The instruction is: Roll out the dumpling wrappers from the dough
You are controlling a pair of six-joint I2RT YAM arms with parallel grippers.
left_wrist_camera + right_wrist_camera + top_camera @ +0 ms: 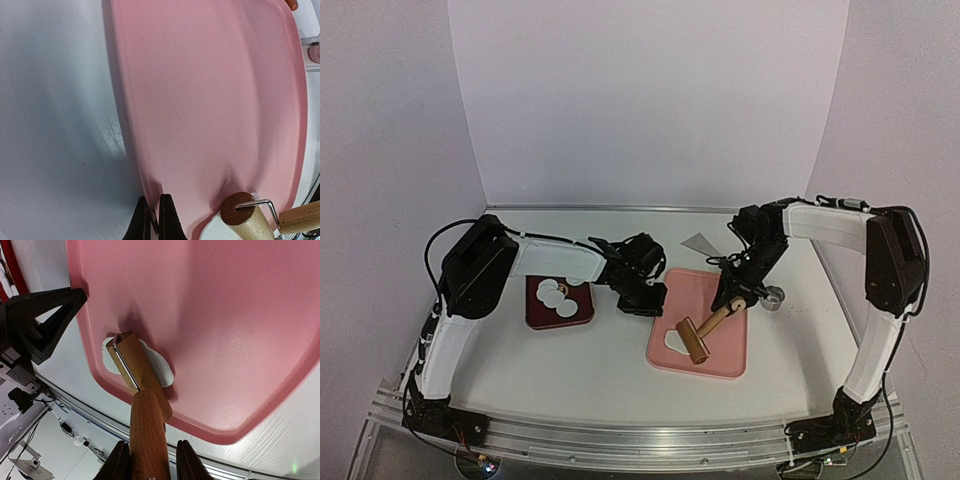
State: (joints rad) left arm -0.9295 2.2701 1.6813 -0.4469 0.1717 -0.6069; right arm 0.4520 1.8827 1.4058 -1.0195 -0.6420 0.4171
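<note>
A white table (610, 375) is enclosed by pale walls (650, 100). The dough (162, 371) is pinned under the roller (136, 367) pinched by the right gripper (151, 462); the left gripper (154, 221) is pressed together.

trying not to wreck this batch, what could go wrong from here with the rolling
The dough lies close to the pink board's corner rim, so the roller may squash it against the rim.
The shut left claw grips only the board's edge, so the board could slide as the right claw pushes.
</note>
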